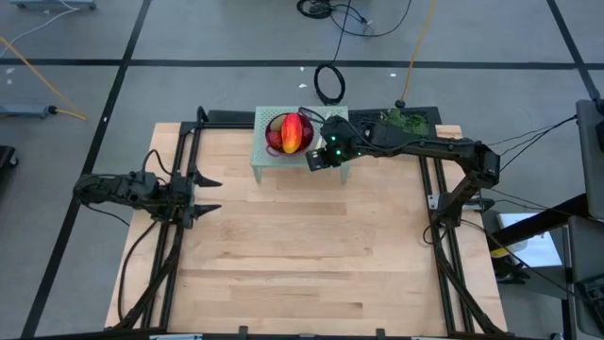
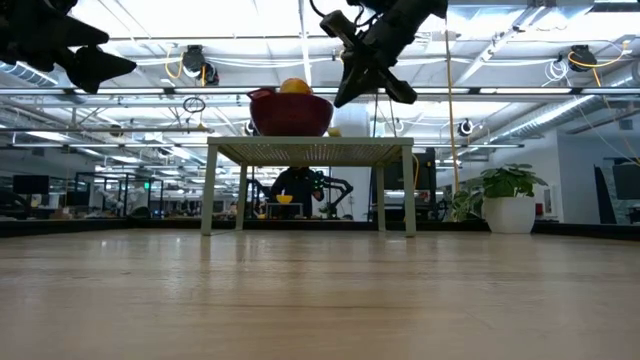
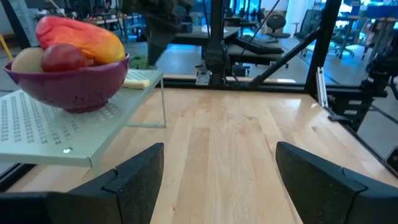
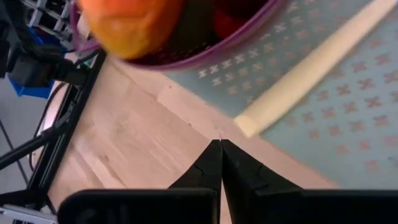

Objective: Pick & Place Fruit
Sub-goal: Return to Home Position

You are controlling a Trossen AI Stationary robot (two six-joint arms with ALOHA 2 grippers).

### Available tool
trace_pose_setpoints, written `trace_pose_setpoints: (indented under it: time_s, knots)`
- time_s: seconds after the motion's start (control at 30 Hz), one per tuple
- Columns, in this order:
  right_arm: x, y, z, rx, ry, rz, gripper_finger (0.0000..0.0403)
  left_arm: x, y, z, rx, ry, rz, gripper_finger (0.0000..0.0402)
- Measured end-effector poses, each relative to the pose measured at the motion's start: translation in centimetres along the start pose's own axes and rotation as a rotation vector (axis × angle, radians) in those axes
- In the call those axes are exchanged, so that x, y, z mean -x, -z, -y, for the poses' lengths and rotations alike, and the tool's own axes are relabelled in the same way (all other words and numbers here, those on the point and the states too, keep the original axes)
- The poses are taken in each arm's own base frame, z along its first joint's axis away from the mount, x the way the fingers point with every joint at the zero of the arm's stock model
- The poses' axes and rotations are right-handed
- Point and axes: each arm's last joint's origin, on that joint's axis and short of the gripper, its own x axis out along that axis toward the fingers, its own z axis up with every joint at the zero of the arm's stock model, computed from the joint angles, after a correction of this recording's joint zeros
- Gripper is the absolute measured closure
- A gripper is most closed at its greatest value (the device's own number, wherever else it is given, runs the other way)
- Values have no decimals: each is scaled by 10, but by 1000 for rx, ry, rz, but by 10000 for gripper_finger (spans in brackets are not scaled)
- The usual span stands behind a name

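Bench (image 1: 302, 264), with the pale green shelf (image 1: 260, 161) at twelve o'clock; left arm (image 1: 123, 189) waits at nine o'clock, jaws apart, and right arm (image 1: 425, 146) reaches from three o'clock to the shelf's near edge, jaws together and empty. The purple bowl (image 3: 68, 93) on the shelf holds the fruit (image 3: 81, 37), smaller pieces probably buried, the knife (image 4: 311, 68) beside it: placing appears complete, only the right arm's retreat remaining.

Purple colander (image 3: 68, 90) and yellow-handled knife (image 4: 311, 70) (just beside it) sit on the pale green shelf (image 3: 37, 134)
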Motion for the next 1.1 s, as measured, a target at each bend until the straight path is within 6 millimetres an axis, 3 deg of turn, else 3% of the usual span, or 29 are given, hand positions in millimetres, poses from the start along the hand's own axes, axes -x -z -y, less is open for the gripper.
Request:
trace_pose_setpoints:
  time_s: [0.3,0.5,0.77,0.93,1.1]
  knots:
    - [-1,20,-16,89,39,41,403,0,-2,0,4,1,22,91]
    - [-10,43,-28,193,132,87,403,0,-4,0,9,-5,38,92]
    - [-5,72,-47,281,176,185,403,0,-6,0,21,-16,61,91]
    - [-13,85,-54,279,188,211,403,0,-6,0,21,-7,63,91]
    - [-32,86,-60,269,145,239,403,0,-6,1,19,24,61,92]
